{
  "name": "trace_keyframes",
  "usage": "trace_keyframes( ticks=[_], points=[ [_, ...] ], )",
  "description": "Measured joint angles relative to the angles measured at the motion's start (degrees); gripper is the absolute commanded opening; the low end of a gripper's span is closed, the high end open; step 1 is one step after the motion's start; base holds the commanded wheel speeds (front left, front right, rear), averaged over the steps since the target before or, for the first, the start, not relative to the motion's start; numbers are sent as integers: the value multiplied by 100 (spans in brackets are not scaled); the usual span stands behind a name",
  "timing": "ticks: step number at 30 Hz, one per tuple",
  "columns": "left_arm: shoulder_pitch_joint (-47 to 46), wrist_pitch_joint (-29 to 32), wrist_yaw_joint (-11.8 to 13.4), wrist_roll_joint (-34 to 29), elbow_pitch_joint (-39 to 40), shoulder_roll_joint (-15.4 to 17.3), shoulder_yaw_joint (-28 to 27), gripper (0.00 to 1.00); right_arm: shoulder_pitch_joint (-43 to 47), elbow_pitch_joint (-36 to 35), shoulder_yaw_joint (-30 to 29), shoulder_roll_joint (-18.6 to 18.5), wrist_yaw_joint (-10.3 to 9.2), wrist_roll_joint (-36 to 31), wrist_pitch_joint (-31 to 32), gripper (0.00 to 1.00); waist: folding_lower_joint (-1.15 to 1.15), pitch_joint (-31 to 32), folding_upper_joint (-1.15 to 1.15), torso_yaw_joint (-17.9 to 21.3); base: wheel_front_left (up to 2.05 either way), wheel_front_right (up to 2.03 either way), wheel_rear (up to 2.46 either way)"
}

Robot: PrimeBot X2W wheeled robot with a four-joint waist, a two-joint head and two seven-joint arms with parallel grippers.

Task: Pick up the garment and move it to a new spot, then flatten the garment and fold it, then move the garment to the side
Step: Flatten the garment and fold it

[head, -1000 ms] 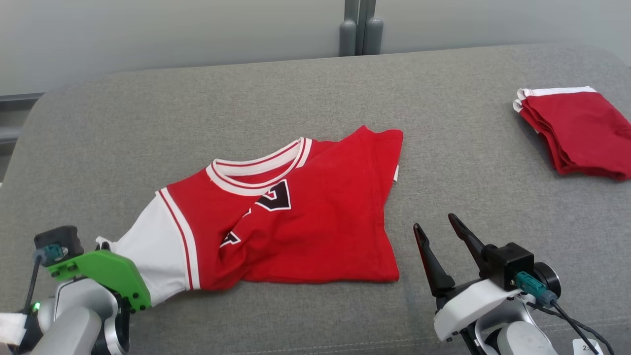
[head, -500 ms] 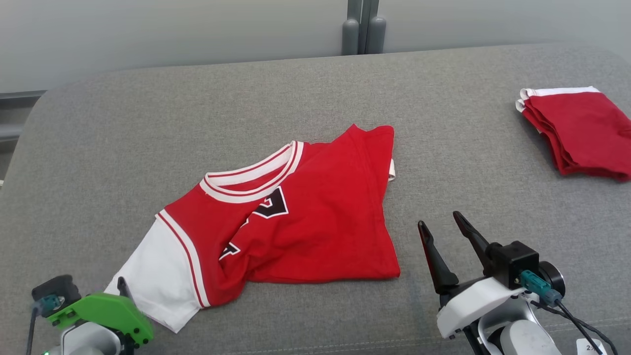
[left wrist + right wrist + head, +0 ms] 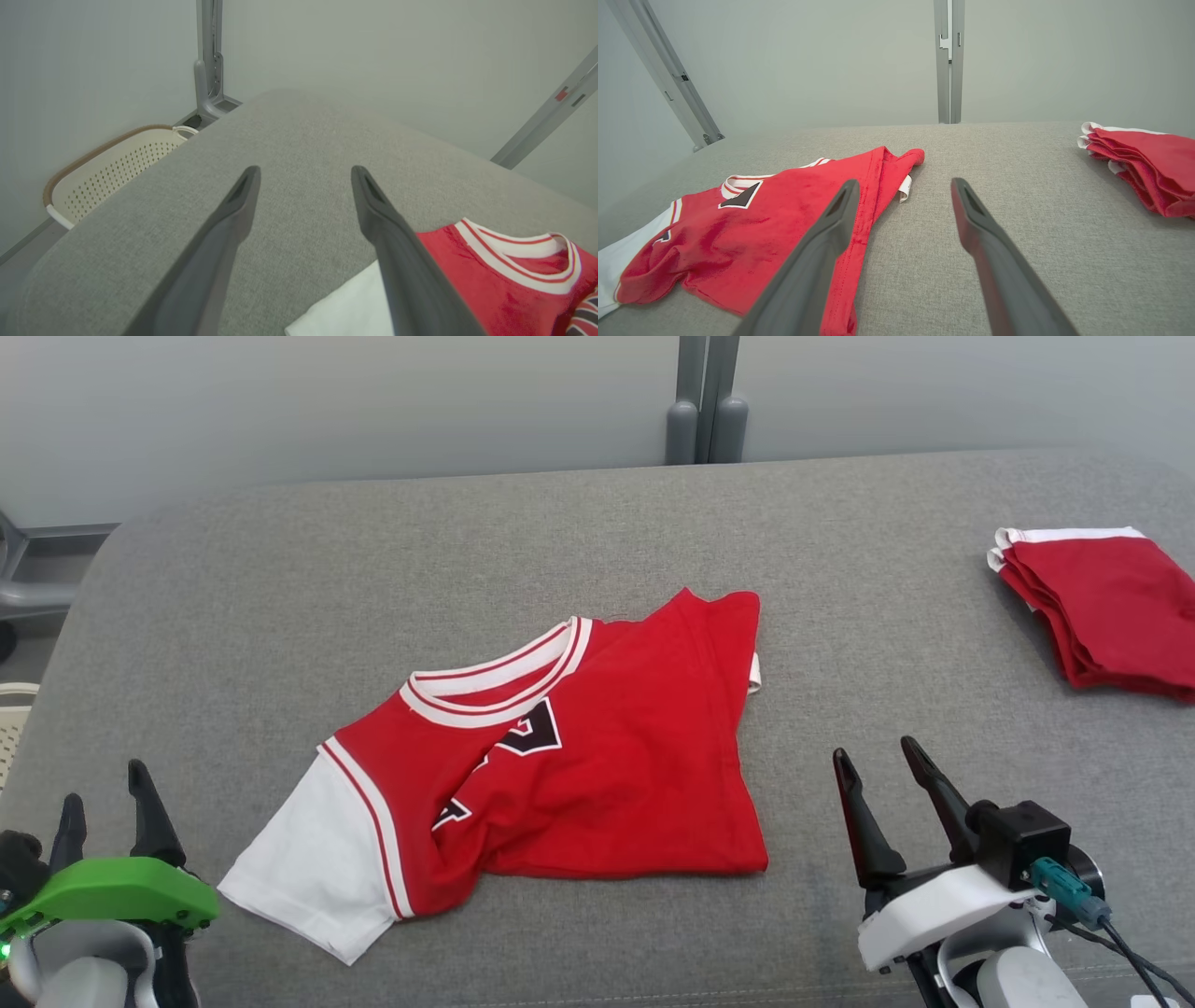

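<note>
**Soft, even light; crisp head view, warped wrist views**

Bright, diffuse light fills all three views, without glare or hot spots. In the head view the jersey (image 3: 607,784) throws only a thin, soft shadow along its lower edge onto the grey cushion (image 3: 280,616). That view is sharp throughout. Both wrist views distort toward their edges: the metal post (image 3: 672,81) at the upper left of the right wrist view leans steeply. The fingers (image 3: 219,261) of the left gripper (image 3: 304,169) look slightly soft near the bottom edge.
</note>
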State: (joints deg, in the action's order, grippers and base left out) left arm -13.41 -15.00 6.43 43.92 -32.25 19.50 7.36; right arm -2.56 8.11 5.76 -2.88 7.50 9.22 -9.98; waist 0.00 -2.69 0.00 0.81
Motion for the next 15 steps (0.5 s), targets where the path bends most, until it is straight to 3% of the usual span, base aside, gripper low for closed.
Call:
trace_keyframes(
  ticks=[7,10,15],
  points=[
    [642,-12,-792,-1502,972,-1121,-1257,100,105,160,-172,3,0,322,-321,100,0,210,0,-81,0,0,0],
    [833,-12,-1062,-2006,1176,-1397,-1507,100,121,232,-205,4,0,330,-383,100,0,290,0,-120,0,0,0],
    [1256,-13,-1209,-2453,1521,-1614,-1570,100,254,349,-283,4,0,247,-452,100,0,410,0,-168,0,0,0]
  ],
)
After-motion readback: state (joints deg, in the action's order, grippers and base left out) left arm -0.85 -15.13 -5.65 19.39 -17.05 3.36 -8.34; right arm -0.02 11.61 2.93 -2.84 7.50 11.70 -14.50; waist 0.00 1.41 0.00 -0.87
